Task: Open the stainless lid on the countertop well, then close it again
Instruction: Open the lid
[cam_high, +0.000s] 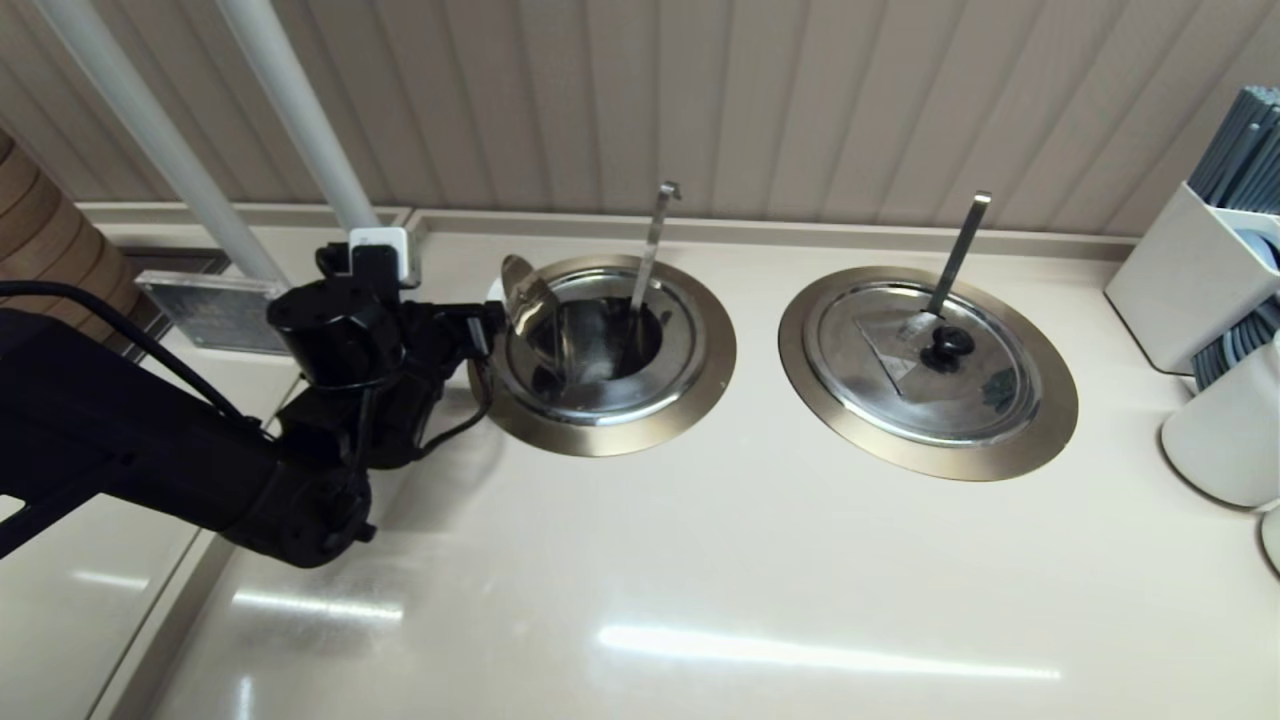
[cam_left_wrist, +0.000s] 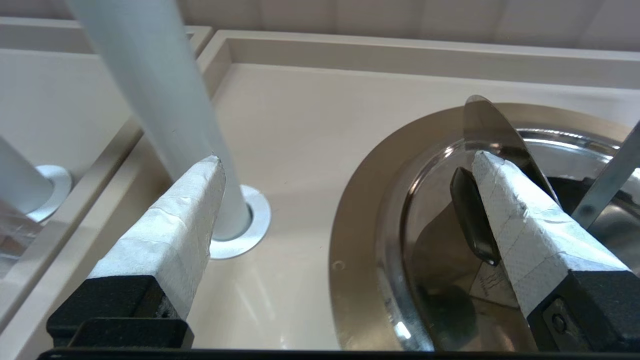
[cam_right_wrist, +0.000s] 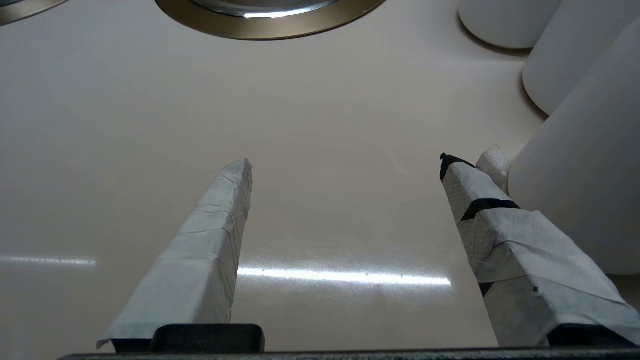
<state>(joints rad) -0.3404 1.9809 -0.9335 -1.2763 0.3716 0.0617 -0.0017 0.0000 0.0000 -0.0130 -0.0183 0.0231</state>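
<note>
The stainless lid (cam_high: 530, 312) stands tilted up on its edge at the left side of the countertop well (cam_high: 690, 395), whose steel-lined inside lies uncovered. The hook-ended ladle handle (cam_high: 655, 235) rises from the well. My left gripper (cam_high: 498, 325) is at the well's left rim and is open. In the left wrist view the lid (cam_left_wrist: 435, 240) shows its black knob (cam_left_wrist: 472, 220) lying against one of the fingers (cam_left_wrist: 520, 220), while the other finger is far off over the counter; the gripper (cam_left_wrist: 348, 157) spans the bronze ring (cam_left_wrist: 350, 240). My right gripper (cam_right_wrist: 346, 160) hangs open over bare countertop.
The twin lid (cam_high: 905, 340) covers the right-hand well, with a straight ladle handle (cam_high: 958, 250). White containers (cam_high: 1190, 280) stand at the far right, close to the right gripper. Two white poles (cam_high: 290, 110) rise behind the left arm, one base just beside the left gripper.
</note>
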